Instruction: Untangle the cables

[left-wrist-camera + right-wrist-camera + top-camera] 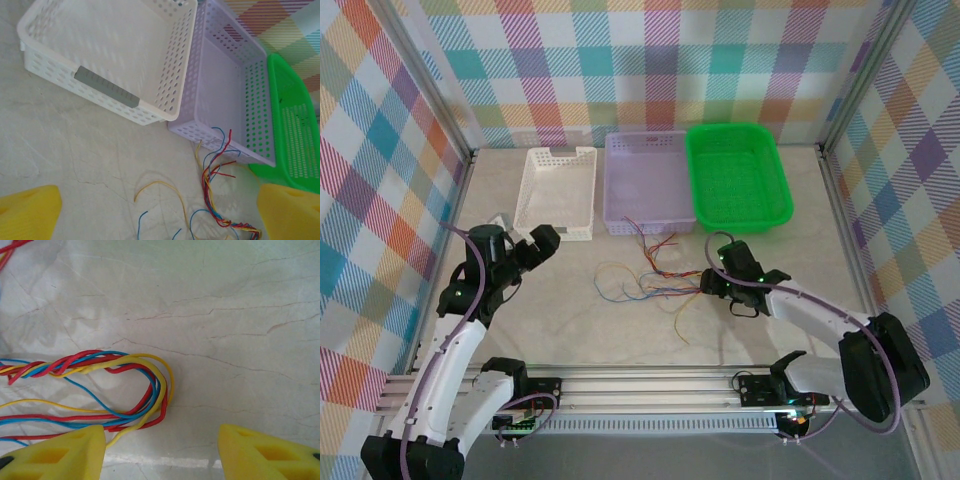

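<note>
Down on the pale table (570,330), the lavender basket (645,185) stands in the middle of a row of three, a white basket (557,190) a small gap away from it on one side and a green basket (737,180) on the other. The cables (655,275) lie loose on the table just in front of the lavender basket's near wall. Their red, blue and yellow ends fan out close to that wall, and the rest trails away from it toward the arms.

The right gripper (710,283) sits low at the end of the bunch farthest from the lavender basket, on the green basket's side. In the right wrist view its yellow fingers (55,455) stand apart with a clear gap. A bend of the cables (125,385), partly twisted together, lies on the table just ahead of that gap, nearer one finger. Nothing is clamped.

The left gripper (535,248) hangs in front of the white basket, well apart from the cables. Its fingers (30,210) are spread wide and hold nothing. The left wrist view looks across the table at the lavender basket (220,85), with the cables (215,170) just before its wall.
</note>
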Controlling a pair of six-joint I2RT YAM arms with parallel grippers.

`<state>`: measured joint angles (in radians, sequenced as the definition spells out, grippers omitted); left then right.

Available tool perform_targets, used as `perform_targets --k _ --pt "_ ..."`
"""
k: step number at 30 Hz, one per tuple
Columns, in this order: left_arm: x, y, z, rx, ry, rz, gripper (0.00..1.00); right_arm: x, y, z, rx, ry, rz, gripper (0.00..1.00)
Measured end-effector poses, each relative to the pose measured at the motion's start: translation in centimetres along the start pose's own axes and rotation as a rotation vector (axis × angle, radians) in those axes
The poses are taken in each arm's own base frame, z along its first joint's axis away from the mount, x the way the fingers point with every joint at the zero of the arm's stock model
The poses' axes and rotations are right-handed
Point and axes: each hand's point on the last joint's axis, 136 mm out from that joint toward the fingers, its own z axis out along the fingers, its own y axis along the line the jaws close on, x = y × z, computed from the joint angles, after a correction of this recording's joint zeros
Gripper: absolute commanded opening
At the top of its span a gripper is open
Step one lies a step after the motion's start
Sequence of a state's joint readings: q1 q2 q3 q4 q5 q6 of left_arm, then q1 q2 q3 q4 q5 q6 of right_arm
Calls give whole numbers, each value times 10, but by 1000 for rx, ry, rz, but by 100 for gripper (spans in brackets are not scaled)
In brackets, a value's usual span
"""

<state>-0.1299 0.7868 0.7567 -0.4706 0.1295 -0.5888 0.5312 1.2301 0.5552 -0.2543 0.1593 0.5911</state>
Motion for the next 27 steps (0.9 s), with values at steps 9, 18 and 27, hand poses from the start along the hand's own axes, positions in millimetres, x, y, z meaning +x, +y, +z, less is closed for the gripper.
perform_targets --k 9,18,27 --pt "6 0 7 1 41 -22 100 5 -7 24 61 27 -15 50" --pt "-6 -6 -1 -7 14 30 100 0 -9 33 96 19 -21 48" --pt "-3 -3 1 -23 35 42 100 -8 -1 36 81 -13 -22 49"
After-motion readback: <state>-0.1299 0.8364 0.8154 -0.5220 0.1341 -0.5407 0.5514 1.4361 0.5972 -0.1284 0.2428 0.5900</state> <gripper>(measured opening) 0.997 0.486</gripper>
